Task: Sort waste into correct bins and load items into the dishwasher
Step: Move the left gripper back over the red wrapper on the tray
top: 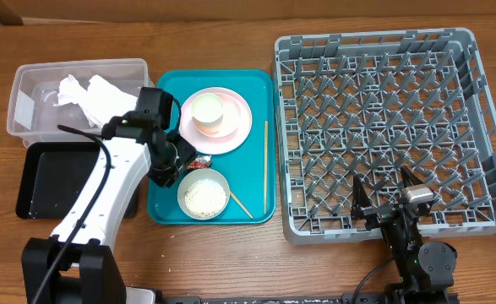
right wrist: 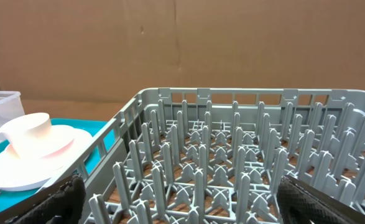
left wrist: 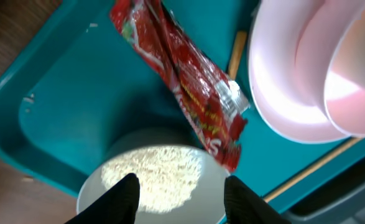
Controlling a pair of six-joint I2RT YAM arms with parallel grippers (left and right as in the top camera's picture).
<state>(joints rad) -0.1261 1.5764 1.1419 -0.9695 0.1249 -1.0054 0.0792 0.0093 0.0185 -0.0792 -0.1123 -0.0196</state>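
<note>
Red wrapper (left wrist: 188, 87): just ahead of your left gripper (left wrist: 181, 202), long axis diagonal to the finger line.
Jaws: apart, nothing held.
Nearer arm: left.

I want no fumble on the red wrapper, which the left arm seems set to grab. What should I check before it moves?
1. Left gripper open and empty: ok, jaws apart, nothing between.
2. Red wrapper unobstructed: ok, it lies uncovered on the teal tray, one end by the rice bowl rim.
3. Gripper centred on wrapper: not ok, it frames the bowl; most of the wrapper lies beyond.
4. Height above wrapper: cannot tell.
5. Clear tub has room: ok, napkins fill only part.
6. Right gripper clear: ok, open at the dish rack.
</note>
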